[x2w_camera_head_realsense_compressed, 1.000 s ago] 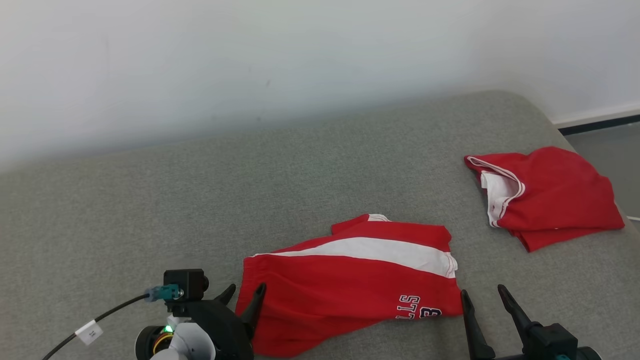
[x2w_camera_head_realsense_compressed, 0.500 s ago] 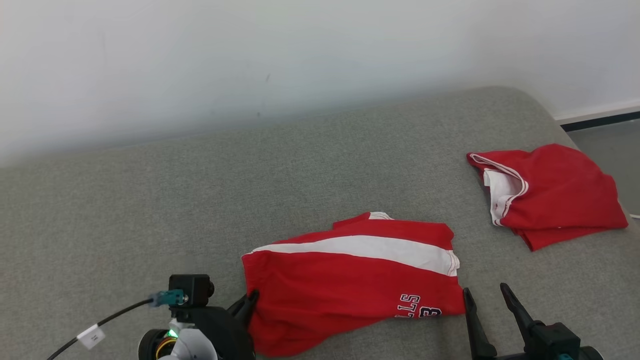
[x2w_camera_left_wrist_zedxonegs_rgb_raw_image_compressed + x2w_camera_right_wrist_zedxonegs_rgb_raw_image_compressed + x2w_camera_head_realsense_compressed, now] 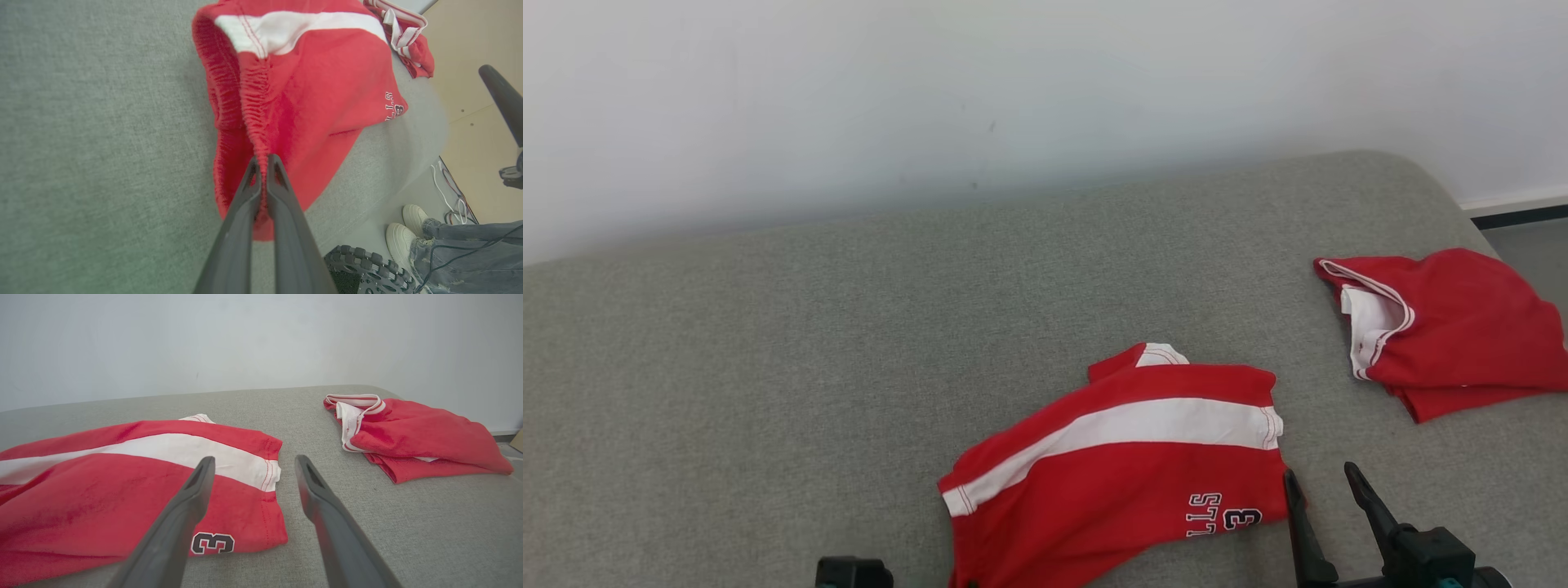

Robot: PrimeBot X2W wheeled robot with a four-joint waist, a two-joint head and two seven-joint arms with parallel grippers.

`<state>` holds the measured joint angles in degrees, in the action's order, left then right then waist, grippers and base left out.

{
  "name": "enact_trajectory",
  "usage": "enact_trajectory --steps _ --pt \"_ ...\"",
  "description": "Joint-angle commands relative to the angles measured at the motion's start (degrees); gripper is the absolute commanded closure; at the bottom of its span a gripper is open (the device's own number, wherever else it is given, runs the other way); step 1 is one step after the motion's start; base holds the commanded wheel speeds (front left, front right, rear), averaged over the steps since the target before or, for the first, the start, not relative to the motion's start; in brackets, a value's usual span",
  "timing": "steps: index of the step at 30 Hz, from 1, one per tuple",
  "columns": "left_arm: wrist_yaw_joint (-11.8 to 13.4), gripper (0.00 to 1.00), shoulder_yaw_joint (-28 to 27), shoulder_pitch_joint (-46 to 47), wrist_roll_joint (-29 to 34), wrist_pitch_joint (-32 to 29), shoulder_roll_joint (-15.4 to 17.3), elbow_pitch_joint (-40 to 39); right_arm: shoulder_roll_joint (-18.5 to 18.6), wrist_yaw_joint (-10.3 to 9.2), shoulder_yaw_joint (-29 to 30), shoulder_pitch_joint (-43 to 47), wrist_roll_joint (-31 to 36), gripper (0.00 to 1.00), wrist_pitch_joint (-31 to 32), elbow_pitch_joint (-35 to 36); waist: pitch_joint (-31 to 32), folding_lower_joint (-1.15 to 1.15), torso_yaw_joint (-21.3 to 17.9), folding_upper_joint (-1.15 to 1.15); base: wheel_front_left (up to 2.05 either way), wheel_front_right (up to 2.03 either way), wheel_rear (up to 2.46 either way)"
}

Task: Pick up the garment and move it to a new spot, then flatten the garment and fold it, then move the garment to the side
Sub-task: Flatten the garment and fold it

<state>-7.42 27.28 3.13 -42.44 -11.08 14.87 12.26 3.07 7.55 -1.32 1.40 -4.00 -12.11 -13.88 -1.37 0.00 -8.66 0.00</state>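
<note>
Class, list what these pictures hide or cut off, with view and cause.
Left wrist view: the left gripper, shut on the red shorts' waistband, hides the cloth it pinches.
Right wrist view: a finger of the right gripper covers the print beside the 3.
Head view: the right edge cuts off the second red garment.
Left wrist view: edge crops the person.

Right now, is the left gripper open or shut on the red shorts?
Shut on the red shorts: left wrist view shows the left gripper fingers together, pinching the ribbed waistband.

Right tool (image 3: 254,458): long dark tapered fingers (image 3: 184,514)
</note>
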Motion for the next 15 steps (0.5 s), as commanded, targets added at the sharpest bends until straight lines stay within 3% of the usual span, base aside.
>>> enact_trajectory --steps 1,10,11,15 --pt "-0.1 1.0 0.6 -1.0 -0.1 -0.4 0.5 -0.3 -0.1 -0.16 0.1 0.1 -0.4 0.0 -0.2 -0.1 0.0 0.0 0.5 0.0 0.0 0.0 0.0" --pt "2.5 1.0 1.1 -0.6 3.1 1.6 0.8 3.1 -0.2 -0.16 -0.5 -0.4 -0.5 0.0 0.1 -0.4 0.5 0.0 0.9 0.0 0.0 0.0 0.0" --pt "3.0 0.73 0.9 -0.4 3.5 2.4 0.8 3.6 -0.2 -0.16 -0.5 -0.4 -0.6 0.0 0.1 -0.4 0.6 0.0 0.9 0.0 0.0 0.0 0.0" --pt "5.0 0.62 0.0 -0.2 5.6 5.8 1.1 5.6 -0.2 -0.16 -0.5 0.0 -0.9 0.0 -0.1 -0.6 0.7 0.0 0.8 0.0 0.0 0.0 0.0"
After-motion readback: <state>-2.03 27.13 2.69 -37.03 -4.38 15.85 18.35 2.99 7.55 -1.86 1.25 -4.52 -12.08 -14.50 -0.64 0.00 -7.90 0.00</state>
